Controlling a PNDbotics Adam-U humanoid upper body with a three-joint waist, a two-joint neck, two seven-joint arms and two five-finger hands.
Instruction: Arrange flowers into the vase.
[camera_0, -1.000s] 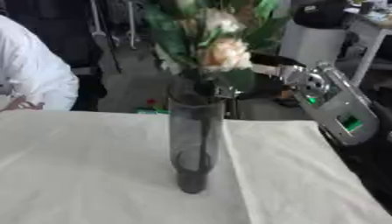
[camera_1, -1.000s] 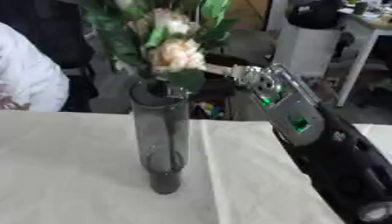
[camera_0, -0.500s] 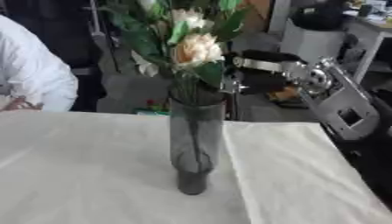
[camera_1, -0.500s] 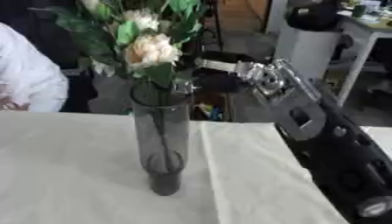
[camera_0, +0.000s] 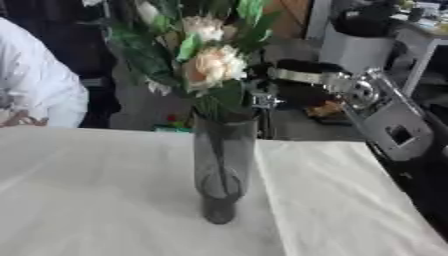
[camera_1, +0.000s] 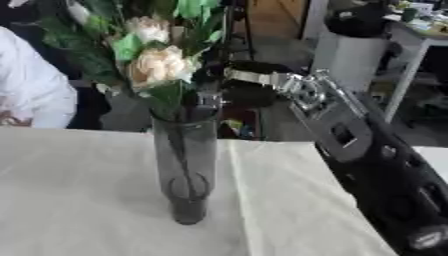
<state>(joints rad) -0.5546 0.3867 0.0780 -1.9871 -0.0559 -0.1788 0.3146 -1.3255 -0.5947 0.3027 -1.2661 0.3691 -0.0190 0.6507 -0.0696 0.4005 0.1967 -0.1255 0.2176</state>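
Right hand (camera_0: 262, 95) came in from three o'clock, its arm stretched nearly level above the desk (camera_0: 96, 185), and met the bunch just over the vase (camera_0: 223, 165) rim. Whether its fingers were pinching the stems or had parted from them I could not tell, since foliage and the dark hand blurred together there. No left hand showed in either view.

Flowers (camera_0: 210, 62) sat at twelve o'clock from the vase, cream blooms and green leaves fanned out above the rim, with stems running down inside the smoky glass toward the base. Their long axis was close to upright, tipped slightly toward eleven o'clock at the top. The vase stood upright near the middle of the white-covered desk, toward six o'clock in the picture.

From the hand, the bunch lay at nine o'clock and touching or all but touching, while the vase mouth was directly beneath. By my judgement the stems were already seated, so the coming move turned on that upright line: any withdrawal toward three o'clock would need to leave the stems plumb and not drag the tall, narrow vase sideways with them.
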